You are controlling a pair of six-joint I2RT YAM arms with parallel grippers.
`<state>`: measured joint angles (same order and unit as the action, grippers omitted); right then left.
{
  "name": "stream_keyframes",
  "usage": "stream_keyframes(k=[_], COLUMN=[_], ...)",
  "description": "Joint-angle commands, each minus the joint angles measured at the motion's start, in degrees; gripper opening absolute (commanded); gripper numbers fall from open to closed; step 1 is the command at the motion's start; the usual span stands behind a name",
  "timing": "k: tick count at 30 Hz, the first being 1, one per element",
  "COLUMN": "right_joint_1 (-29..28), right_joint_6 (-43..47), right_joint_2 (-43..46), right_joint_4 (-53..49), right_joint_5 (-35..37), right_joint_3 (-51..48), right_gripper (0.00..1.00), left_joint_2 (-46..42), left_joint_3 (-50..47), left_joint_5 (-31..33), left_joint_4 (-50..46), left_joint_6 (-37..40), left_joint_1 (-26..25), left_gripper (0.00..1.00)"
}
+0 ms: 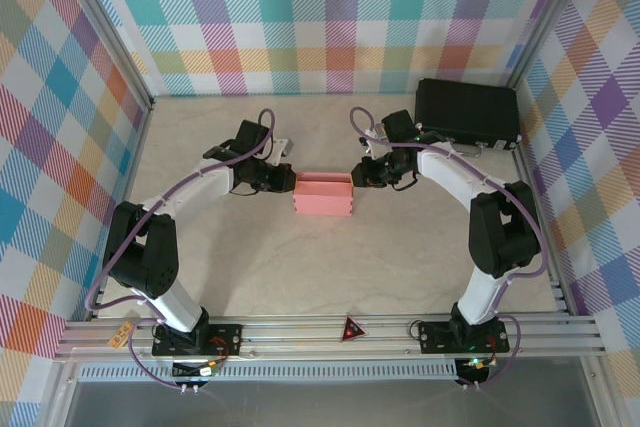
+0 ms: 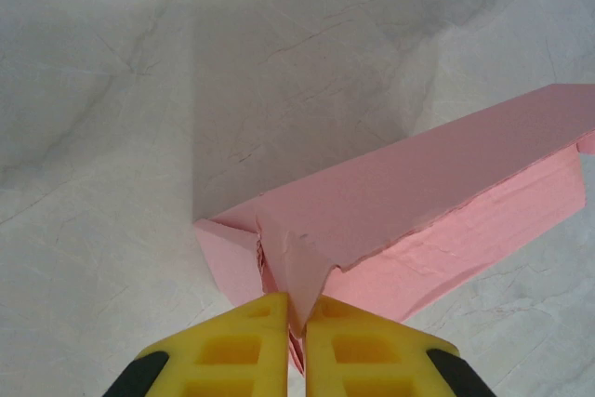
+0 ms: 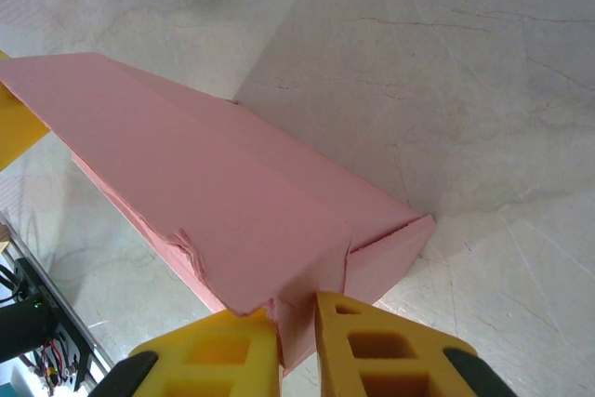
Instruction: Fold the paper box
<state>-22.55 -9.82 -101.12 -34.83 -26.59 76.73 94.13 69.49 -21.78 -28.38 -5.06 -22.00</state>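
**Paper box** (image 1: 322, 194): salmon-pink thin card, partly folded into a long, low, rectangular form. It was found at the middle of the table (image 1: 300, 277), laid crosswise between the two arms. It was well apart from the black case (image 1: 467, 113) set at the far right corner. Some crumpling was noted along one long edge in both wrist views.

**Left gripper** (image 1: 290, 182): positioned at the box's left end. In the left wrist view the gripper (image 2: 296, 309) was seen closed on an upstanding end flap of the box (image 2: 418, 202). The thin card was pinched between the yellow fingers (image 2: 244, 346), with hardly any gap left.

**Right gripper** (image 1: 357, 175): positioned at the box's right end. In the right wrist view the gripper (image 3: 297, 318) was seen clamped on the end corner of the box (image 3: 214, 202). A strip of card was held between the yellow fingers (image 3: 372, 350).

**Surroundings**: the table was surfaced in pale marbled material and enclosed by plaid walls (image 1: 330, 17). An aluminium rail (image 1: 300, 339) was run along the near edge, and a red triangular marker (image 1: 351, 328) was fixed on it.
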Motion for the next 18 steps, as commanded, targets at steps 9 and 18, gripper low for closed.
stream_keyframes(k=[9,18], right_joint_1=[-0.4,-0.5], right_joint_6=[1.0,1.1], right_joint_2=[1.3,1.6], right_joint_4=[-2.7,-2.9], right_joint_5=[1.7,2.0], right_joint_3=[0.1,0.0], right_gripper=[0.17,0.19], left_joint_2=[-0.7,-0.7], left_joint_3=[-1.0,-1.0], left_joint_5=[0.6,1.1], left_joint_4=[-1.8,-1.7], left_joint_6=[0.7,0.7], left_joint_1=[-0.4,-0.4], left_gripper=[0.11,0.11])
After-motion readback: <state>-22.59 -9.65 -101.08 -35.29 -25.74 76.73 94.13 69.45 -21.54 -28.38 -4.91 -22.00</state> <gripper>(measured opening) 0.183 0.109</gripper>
